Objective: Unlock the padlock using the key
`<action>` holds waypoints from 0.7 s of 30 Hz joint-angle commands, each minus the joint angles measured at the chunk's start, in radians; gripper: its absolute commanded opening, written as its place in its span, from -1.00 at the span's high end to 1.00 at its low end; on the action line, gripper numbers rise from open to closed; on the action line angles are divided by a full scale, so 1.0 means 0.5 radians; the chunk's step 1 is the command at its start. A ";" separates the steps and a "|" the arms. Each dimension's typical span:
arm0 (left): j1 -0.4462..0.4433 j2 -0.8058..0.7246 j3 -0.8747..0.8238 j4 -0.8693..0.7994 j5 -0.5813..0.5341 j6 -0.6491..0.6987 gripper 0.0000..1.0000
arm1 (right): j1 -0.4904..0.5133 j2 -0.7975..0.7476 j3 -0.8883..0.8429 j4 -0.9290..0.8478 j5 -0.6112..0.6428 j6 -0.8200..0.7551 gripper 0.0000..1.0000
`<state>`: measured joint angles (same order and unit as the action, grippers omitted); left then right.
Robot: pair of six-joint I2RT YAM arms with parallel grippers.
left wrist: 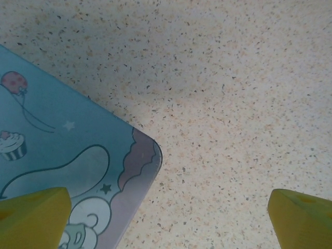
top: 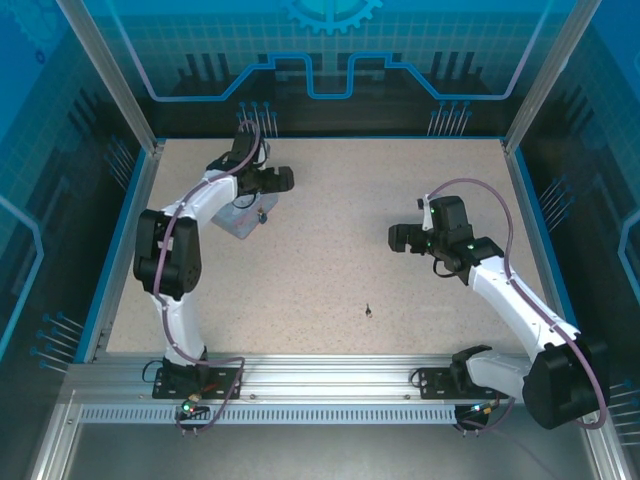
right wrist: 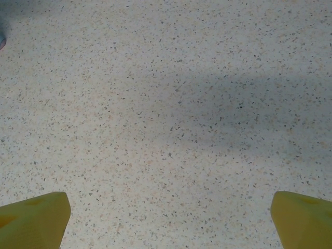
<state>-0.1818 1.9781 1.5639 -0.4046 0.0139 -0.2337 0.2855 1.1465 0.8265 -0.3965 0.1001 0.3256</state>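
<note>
Overhead, a speckled beige table (top: 340,200) is seen, walled by blue panels, with two white arms bolted to a metal rail (top: 330,372) at its near edge. One padlock (top: 263,214) is found at the far left: a tiny dark speck with a hint of blue, lying just beside the right edge of a pale blue tin (top: 238,222). Its shackle and keyhole are too small to be made out. One key (top: 369,311) is seen as a thin dark sliver lying by itself on bare table, near the middle and toward the near edge, well apart from the padlock and from both grippers. The left gripper (top: 282,180) is held just beyond the tin and padlock, and the tin's far side is partly covered by the left arm. From the left wrist, its yellow fingertips (left wrist: 32,218) are seen spread wide at the lower corners with bare table between them, so its jaws are parted. The tin's rounded corner, printed with a balloon, a cupcake and stars, is seen under one fingertip. The right gripper (top: 400,238) is held over bare table on the right. From the right wrist its yellow fingertips (right wrist: 33,220) are likewise seen spread wide, gripping no object. Counted: one padlock, one key, one tin, two arms, two grippers.
</note>
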 commanded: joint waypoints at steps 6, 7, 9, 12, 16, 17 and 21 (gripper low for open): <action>-0.053 0.116 0.134 -0.111 0.025 0.086 -0.97 | 0.030 -0.032 -0.009 -0.031 0.039 -0.010 -1.00; -0.059 0.121 0.134 -0.114 0.024 0.094 -0.97 | 0.031 -0.032 -0.009 -0.032 0.038 -0.010 -1.00; -0.070 0.127 0.119 -0.117 0.028 0.108 -0.97 | 0.029 -0.032 -0.010 -0.035 0.034 -0.010 -1.00; -0.084 0.127 0.089 -0.125 0.037 0.123 -0.97 | 0.029 -0.032 -0.009 -0.041 0.038 -0.010 -1.00; -0.109 0.118 0.041 -0.136 0.041 0.148 -0.97 | 0.031 -0.040 -0.015 -0.049 0.039 -0.001 -1.00; -0.117 0.115 0.023 -0.140 0.047 0.156 -0.97 | 0.030 -0.044 -0.017 -0.051 0.037 0.004 -1.00; -0.153 0.055 -0.081 -0.113 0.082 0.159 -0.97 | 0.030 -0.056 -0.021 -0.054 0.042 0.012 -1.00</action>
<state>-0.2302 2.0220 1.5787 -0.4149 0.0124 -0.1730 0.2890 1.1427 0.8249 -0.4038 0.1055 0.3256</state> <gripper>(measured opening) 0.987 0.998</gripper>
